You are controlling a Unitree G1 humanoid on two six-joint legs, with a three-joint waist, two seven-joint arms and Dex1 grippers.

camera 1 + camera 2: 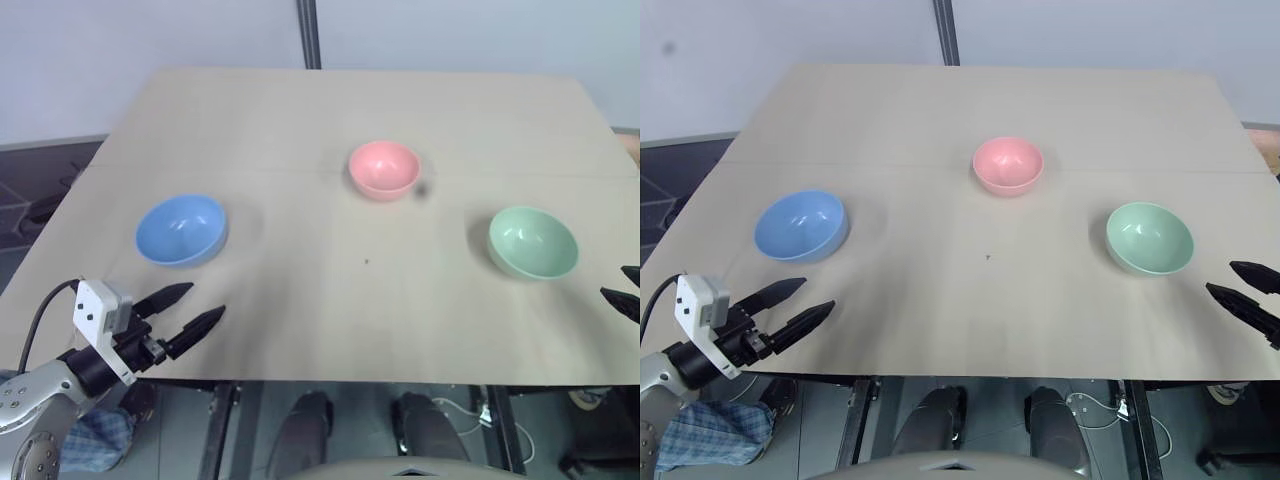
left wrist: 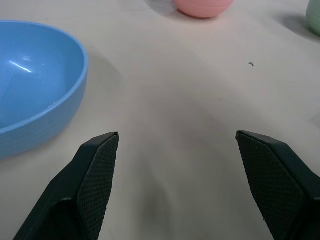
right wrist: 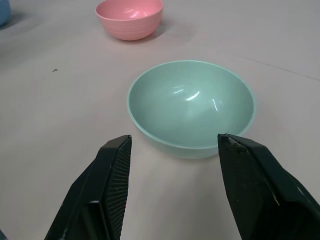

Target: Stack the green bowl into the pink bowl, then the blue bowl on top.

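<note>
Green bowl point(image 3: 191, 107) first: your right gripper point(image 3: 175, 187) faces it, jaws apart and empty.
You see the pink bowl point(image 1: 384, 168) upper centre of the table point(image 1: 330, 120), separate and empty. Your left gripper point(image 1: 188, 308) waits wide open lower left, near the blue bowl point(image 1: 181, 229), likely staged for the last stack.

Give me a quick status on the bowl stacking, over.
Left gripper and right gripper open, empty. Green bowl, pink bowl, blue bowl apart on the table, nothing stacked. Nothing in the way.
</note>
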